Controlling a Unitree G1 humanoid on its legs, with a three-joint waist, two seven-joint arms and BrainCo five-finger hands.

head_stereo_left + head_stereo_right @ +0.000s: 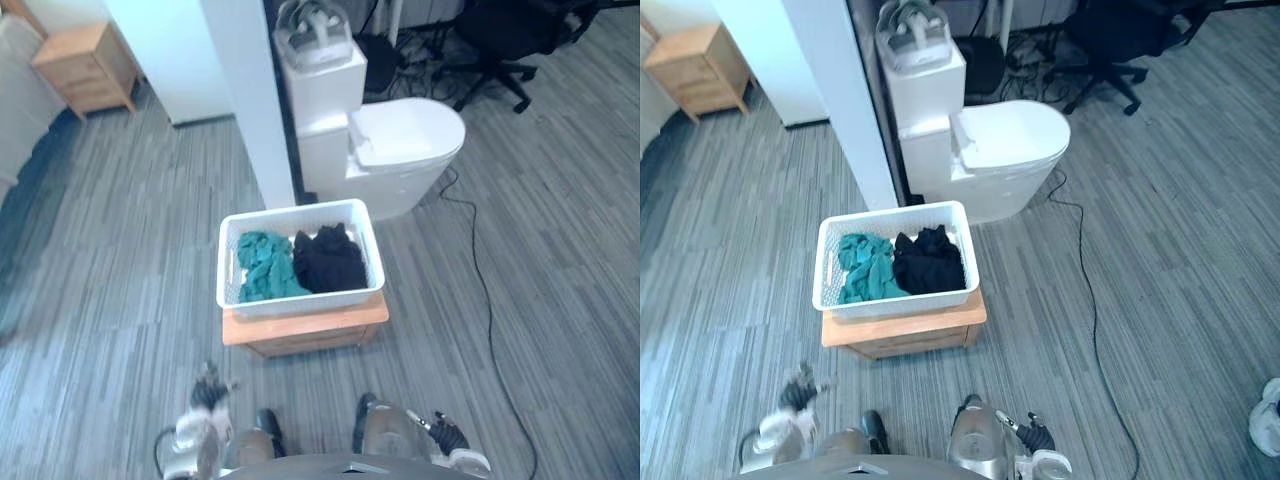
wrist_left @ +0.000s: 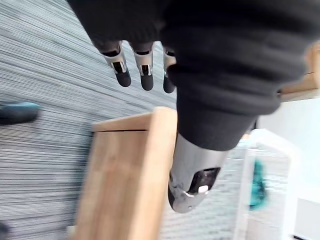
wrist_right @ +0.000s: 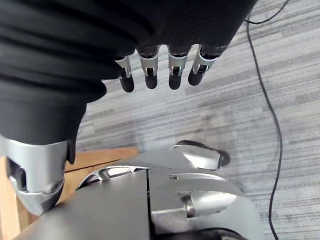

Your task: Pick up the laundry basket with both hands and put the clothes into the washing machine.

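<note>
Floor (image 1: 110,300): grey striped planks, open to the left of the basket, wider open to its right, with a clear strip in front of it.
Edges behind: white pillar (image 1: 250,100) coming down just behind the basket's back wall; white toilet (image 1: 405,140) beside the pillar, near the basket's back right corner, bowl pointing right.
Farther off: wooden cabinet (image 1: 88,65) at the far back left and black office chair (image 1: 500,40) at the far back right, both well apart from the basket; a person's pale shoe (image 1: 1267,415) at the far right edge of the floor.
Laundry basket (image 1: 300,302): white, rectangular, perforated walls, a slot handle in the left end wall; sitting level on a low wooden stand (image 1: 305,328), straight ahead, mid-scene.
Stand: slightly wider than the basket, top showing as a lip along the front.
Clothes: teal garment (image 1: 263,265) crumpled in the left half, black garment (image 1: 328,260) in the right half, touching in the middle, lying inside the walls.
Left hand (image 1: 205,392): low at the lower left, near the stand's front left corner but apart from it; fingers (image 2: 145,72) straight and relaxed, released, holding nothing.
Right hand (image 1: 447,436): low at the lower right, apart from the basket; fingers (image 3: 175,75) straight in a row over bare floor, released, empty.
</note>
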